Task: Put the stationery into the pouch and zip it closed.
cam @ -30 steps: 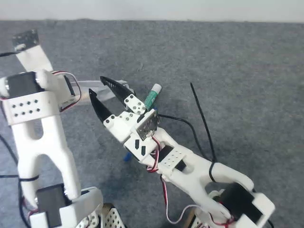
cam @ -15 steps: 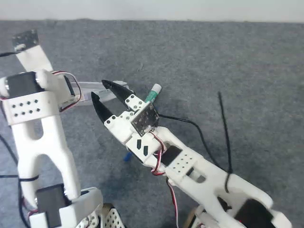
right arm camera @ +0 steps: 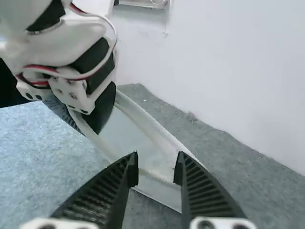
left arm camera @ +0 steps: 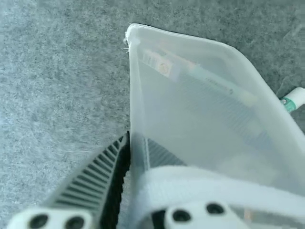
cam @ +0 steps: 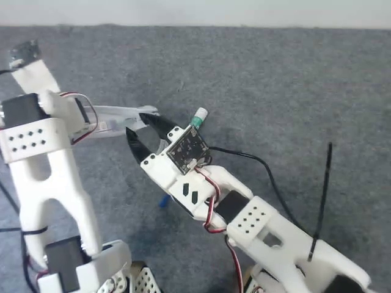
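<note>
Grey carpet [cam: 275, 79], white wall [right arm camera: 214, 62]. Your left gripper [left arm camera: 136, 145] clamped the pouch [left arm camera: 200, 109]. Near the pouch, your right gripper [right arm camera: 155, 164] stood part-open, empty.

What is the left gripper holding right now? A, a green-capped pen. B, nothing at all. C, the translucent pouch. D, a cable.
C: in the left wrist view the left gripper has its jaws closed on one edge of the pouch, one jaw on each side of the thin wall.
</note>
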